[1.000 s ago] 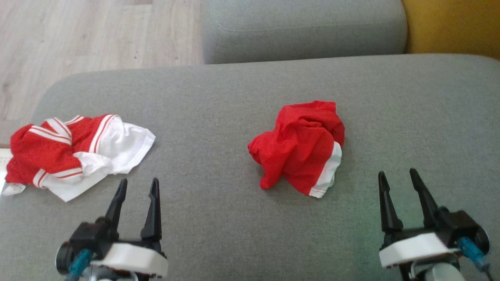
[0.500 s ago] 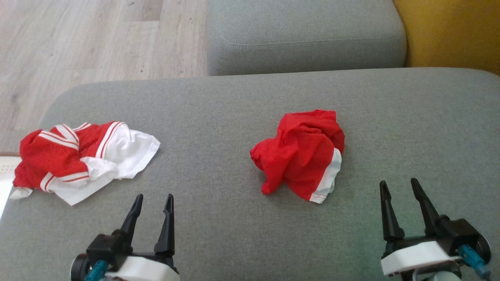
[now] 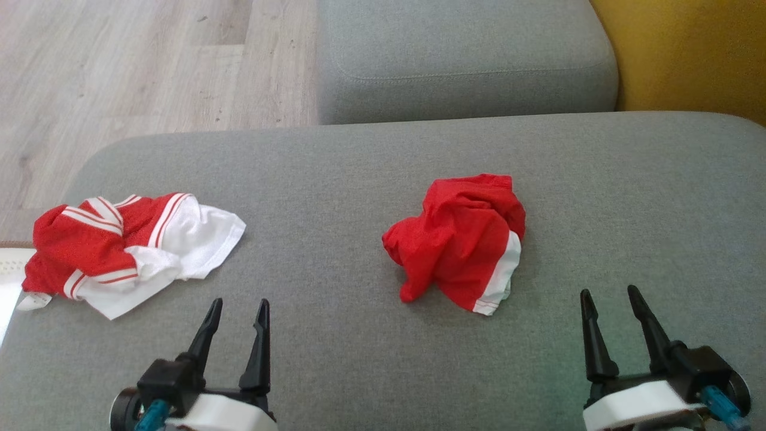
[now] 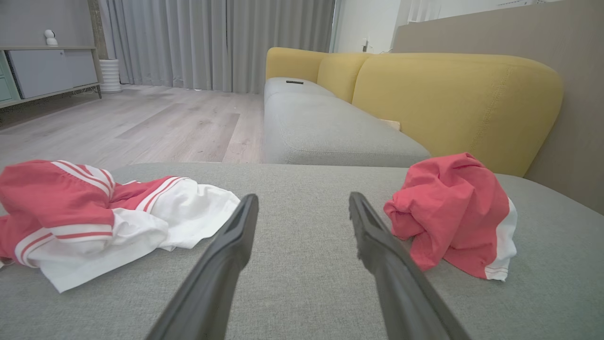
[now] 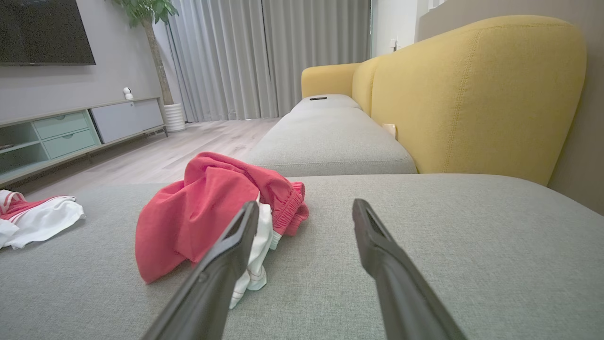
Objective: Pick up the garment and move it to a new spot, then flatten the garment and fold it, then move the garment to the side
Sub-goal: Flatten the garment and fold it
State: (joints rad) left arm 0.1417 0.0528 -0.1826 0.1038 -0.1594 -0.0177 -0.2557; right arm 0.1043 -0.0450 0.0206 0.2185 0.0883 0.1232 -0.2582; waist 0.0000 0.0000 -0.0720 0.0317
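Now, left to right: striped top [image 3: 119, 251] lies bunched at the seat's [image 3: 359, 161] 9 o'clock. Left gripper [image 3: 239, 302] is spread wide, empty, clear of cloth. Shorts [image 3: 461, 239], likely the garment meant, sit crumpled near centre, at its 1 o'clock and at 11 o'clock of the right gripper [image 3: 609, 291], also wide and empty. Cloth looks light, limp, thin; it should sag when lifted. Best hold is probably the waistband [image 5: 290, 203] at the heap's 12 o'clock.

Slid the left gripper [image 3: 239, 300] a little to the right, away from the striped garment [image 3: 119, 251] and nearer the red garment [image 3: 461, 239], and tipped the head camera up, pushing the whole picture down.
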